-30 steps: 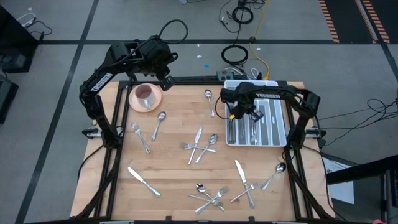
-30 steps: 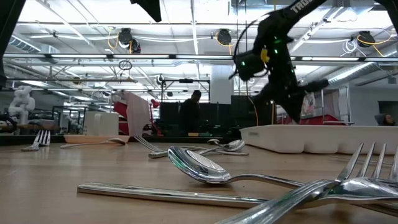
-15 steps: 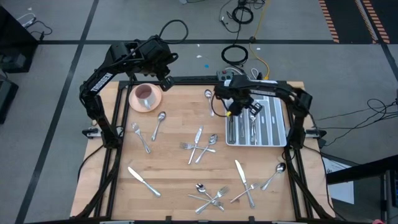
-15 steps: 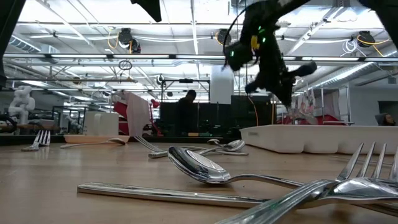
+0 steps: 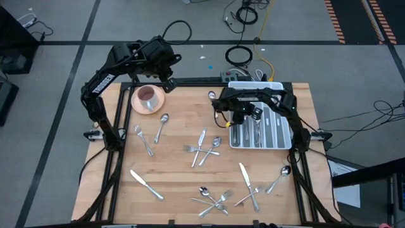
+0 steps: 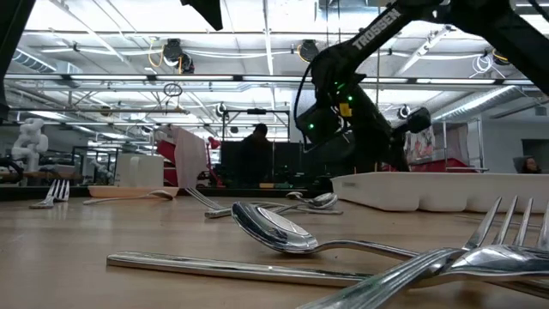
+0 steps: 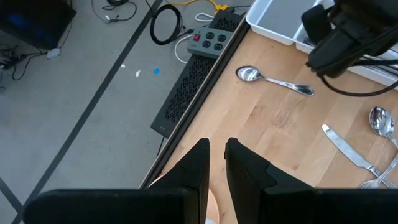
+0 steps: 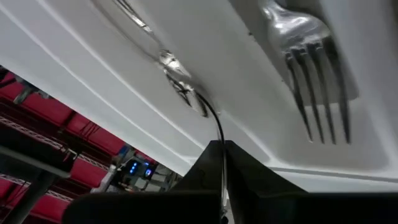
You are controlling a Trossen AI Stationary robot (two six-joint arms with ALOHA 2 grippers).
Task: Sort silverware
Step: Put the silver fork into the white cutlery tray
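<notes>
Nearest the low camera, a spoon (image 6: 274,230), a table knife (image 6: 223,268) and fork tines (image 6: 506,225) are seen lying on the wooden bench (image 5: 183,164). From above, the silverware is found scattered over the bench: a crossed pile of forks and a spoon (image 5: 214,199) at the near edge, a knife (image 5: 146,184) at near left, a knife and fork (image 5: 249,186) with a spoon (image 5: 278,179) at near right. In the middle a fork, knife and spoon (image 5: 204,147) are crossed; further left lie a fork (image 5: 143,139) and a spoon (image 5: 162,125). One spoon (image 5: 212,98) lies alone near the far edge, also seen from the left wrist (image 7: 273,81).

A white divided tray (image 5: 283,130) stands at the far right of the bench — several pieces already lie in its compartments. The right hand (image 5: 242,116) is held low over the tray's left side, its fingers pressed together; a thin, curved utensil is seen pinched between them. In the right wrist view a fork (image 8: 311,68) lies in a white compartment just beyond the closed fingers (image 8: 221,165), with a second utensil handle beside it, its kind not made out.

At the far left corner a pink cup on its saucer (image 5: 148,98) stands. The left hand (image 5: 166,81) waits above the bench's far edge beside the cup; its fingers (image 7: 196,168) are parted by a narrow gap — nothing is held.

Beyond the bench, a power strip (image 7: 208,40) and coiled cables (image 5: 239,55) lie on the floor, and a person (image 6: 255,159) is seen in the room behind.
</notes>
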